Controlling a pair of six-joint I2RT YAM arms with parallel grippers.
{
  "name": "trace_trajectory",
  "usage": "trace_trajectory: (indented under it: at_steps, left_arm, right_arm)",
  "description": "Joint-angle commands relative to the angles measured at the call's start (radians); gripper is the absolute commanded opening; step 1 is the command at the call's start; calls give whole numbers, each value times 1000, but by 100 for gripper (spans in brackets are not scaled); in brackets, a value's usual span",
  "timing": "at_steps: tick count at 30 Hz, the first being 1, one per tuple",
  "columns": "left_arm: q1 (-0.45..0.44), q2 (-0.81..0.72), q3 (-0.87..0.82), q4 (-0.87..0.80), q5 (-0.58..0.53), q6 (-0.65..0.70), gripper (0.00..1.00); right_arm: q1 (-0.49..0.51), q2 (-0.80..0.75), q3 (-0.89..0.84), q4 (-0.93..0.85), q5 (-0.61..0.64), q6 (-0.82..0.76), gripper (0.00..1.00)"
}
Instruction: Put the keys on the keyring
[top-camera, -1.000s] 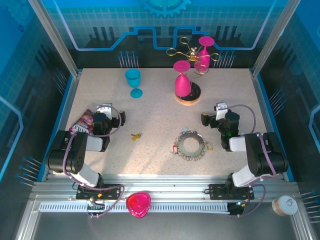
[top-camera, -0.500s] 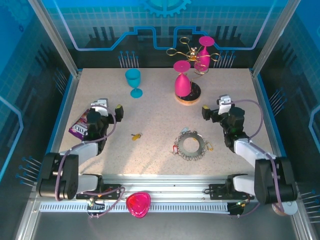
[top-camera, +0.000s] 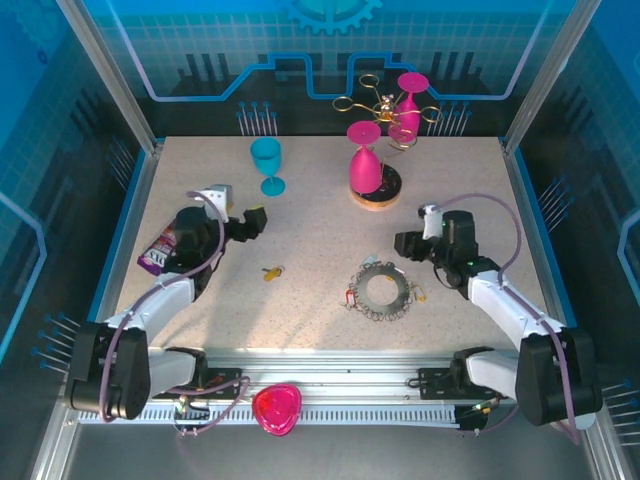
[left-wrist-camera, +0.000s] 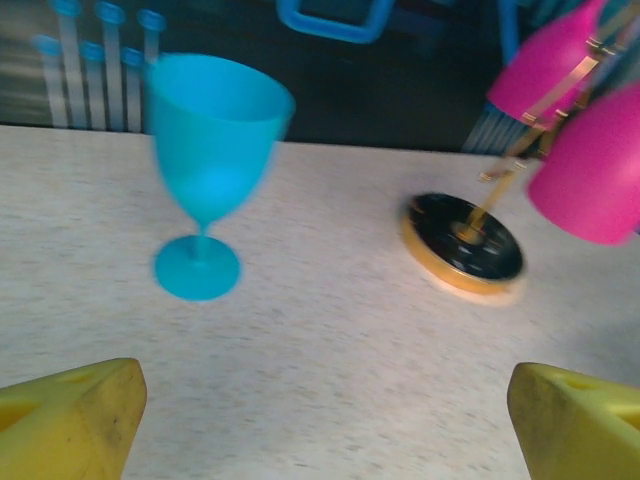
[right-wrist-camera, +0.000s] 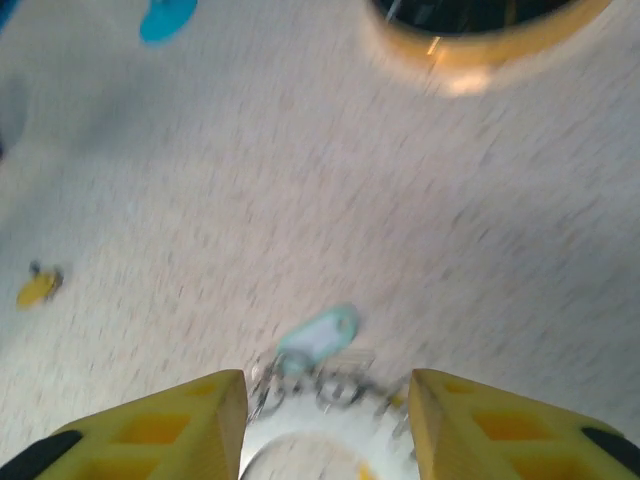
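The keyring (top-camera: 380, 290), a flat grey ring fringed with wire loops, lies right of the table's centre. A reddish key (top-camera: 347, 296) sits at its left rim and a yellow one (top-camera: 418, 295) at its right. One loose yellow key (top-camera: 271, 272) lies to its left. My right gripper (top-camera: 404, 243) hovers open just behind the ring. In the right wrist view the blurred keyring (right-wrist-camera: 300, 440) and a pale teal tag (right-wrist-camera: 318, 338) sit between my yellow fingers (right-wrist-camera: 150, 430), and the loose key (right-wrist-camera: 38, 287) lies at the far left. My left gripper (top-camera: 252, 222) is open, behind and left of the loose key.
A blue goblet (top-camera: 267, 163) stands at the back left and appears close ahead as a goblet (left-wrist-camera: 210, 170) in the left wrist view. The gold wire stand (top-camera: 385, 105) with two pink goblets (top-camera: 365, 165) is at the back centre. A snack packet (top-camera: 162, 247) lies beside my left arm.
Both arms have unfolded and stretched out over the table. The left gripper moved right and towards the back; the right gripper swung left towards the keyring. Nothing was taken hold of.
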Motion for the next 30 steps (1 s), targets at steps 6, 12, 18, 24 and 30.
trace_trajectory:
  at_steps: [6, 12, 18, 24, 30]
  left_arm:
    - [-182, 84, 96, -172, 83, -66, 87]
    - [-277, 150, 153, -308, 144, 51, 79]
    - [-313, 296, 286, -421, 348, 187, 67]
    - [-372, 443, 451, -606, 395, 511, 66]
    - [-390, 599, 612, -853, 441, 781, 53]
  right_arm:
    - [190, 89, 132, -283, -53, 39, 43]
    - [198, 125, 185, -358, -49, 49, 39]
    - [115, 43, 166, -392, -19, 71, 40]
    - [57, -73, 135, -423, -6, 62, 40]
    - [57, -131, 110, -426, -12, 64, 40]
